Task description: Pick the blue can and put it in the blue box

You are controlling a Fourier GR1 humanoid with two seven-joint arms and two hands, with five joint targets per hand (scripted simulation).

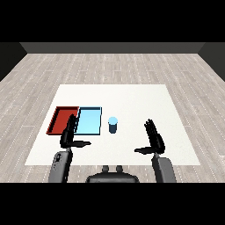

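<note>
The blue can (113,125) stands upright on the white table (132,101), just right of the light blue tray (89,121). My right hand (154,139) hovers to the can's right and nearer to me, fingers straight and thumb out, holding nothing. Over the near edge of the trays is my left hand (69,134), also open, its fingers reaching across the seam between the red and blue trays. Neither hand touches the can.
A red tray (61,119) lies directly left of the light blue tray, sides touching. The white table spreads wide to the right and behind the can. Grey wood floor surrounds the table.
</note>
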